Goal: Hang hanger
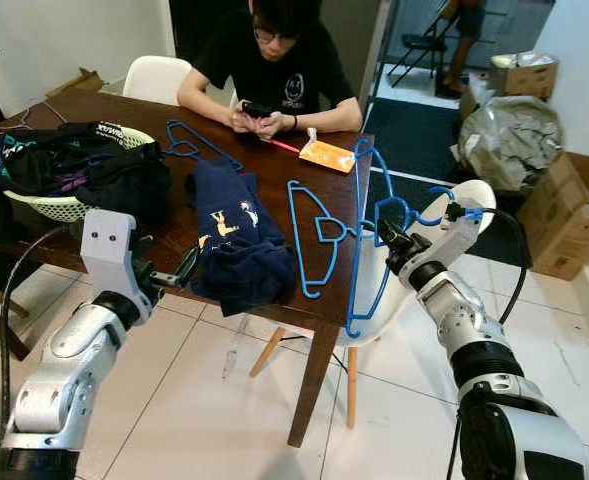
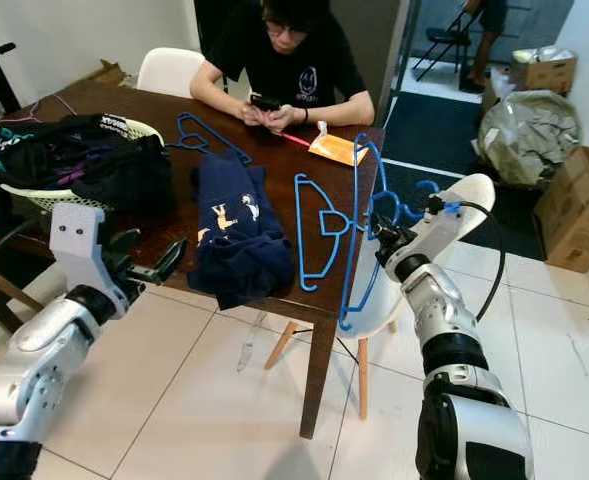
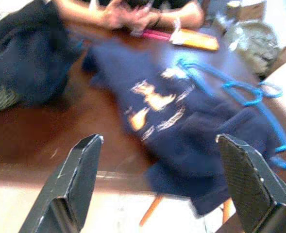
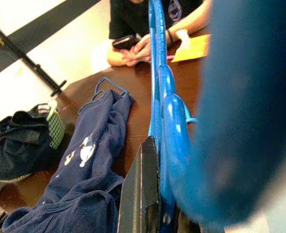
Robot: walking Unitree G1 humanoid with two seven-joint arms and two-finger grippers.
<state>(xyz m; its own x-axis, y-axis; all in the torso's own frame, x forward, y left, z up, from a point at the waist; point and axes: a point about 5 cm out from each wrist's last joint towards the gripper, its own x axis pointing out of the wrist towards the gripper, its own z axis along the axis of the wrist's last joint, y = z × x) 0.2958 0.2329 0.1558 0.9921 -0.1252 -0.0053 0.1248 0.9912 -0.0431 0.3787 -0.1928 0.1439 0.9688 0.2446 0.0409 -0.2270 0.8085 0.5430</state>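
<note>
Hanging blue hanger (image 1: 359, 240) clamped in right gripper (image 1: 386, 236)

Garment (image 1: 236, 240) on table (image 1: 274, 180), basket (image 1: 64, 205) left.

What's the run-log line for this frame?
right gripper: shut on hanger at table edge | left gripper: open, facing shirt | person: seated

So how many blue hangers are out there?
3: one hanger near the person's hands, one flat on the table, one at the table's edge in the right gripper. More may be hidden.
</note>
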